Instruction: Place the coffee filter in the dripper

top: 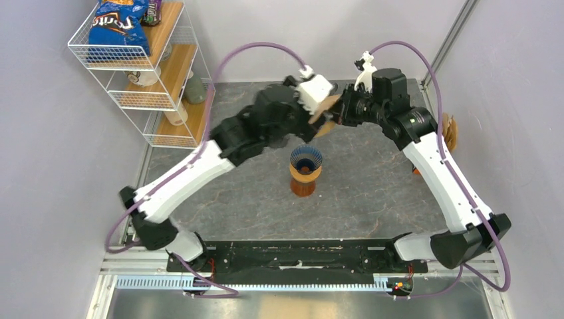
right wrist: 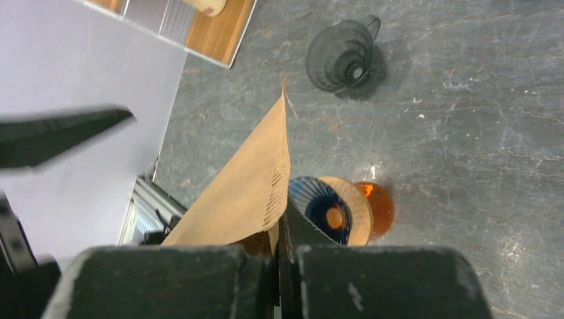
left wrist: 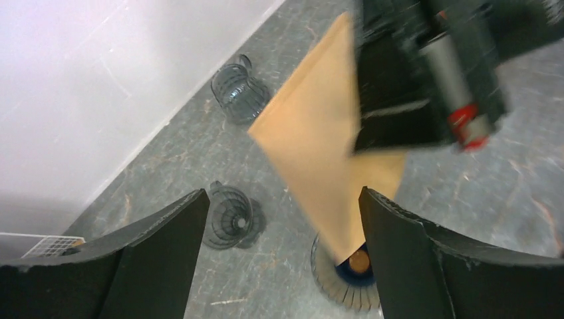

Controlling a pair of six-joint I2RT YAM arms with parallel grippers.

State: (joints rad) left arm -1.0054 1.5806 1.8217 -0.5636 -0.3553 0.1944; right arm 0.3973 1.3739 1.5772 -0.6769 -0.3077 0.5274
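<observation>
The right gripper (right wrist: 278, 240) is pinching the filter (right wrist: 247, 189) by one edge, with its jaws squeezed tight on the paper. The left gripper (left wrist: 282, 198) is hanging wide open with nothing in it. It has one finger on each side of the filter and is not touching it. The filter is hanging in the air above the dripper (right wrist: 320, 210), a bit toward the far side of it. Its lower end is looking close to the rim, but I cannot tell if it is touching.

To do this bit well, I think the paper is needing to open into a cone first, because it is looking flat. The open gripper could be helping by nudging one side. Then the pointy end should be going slowly down into the middle of the dripper, so the paper is not folding over the rim. The dripper is sitting up on an orange base (right wrist: 379, 210), so a hard push may be tipping it.

The filter is looking brown, thin and flat, like a slice of pie. A row of little crimp marks is running along one edge. It is looking light and floppy.
</observation>
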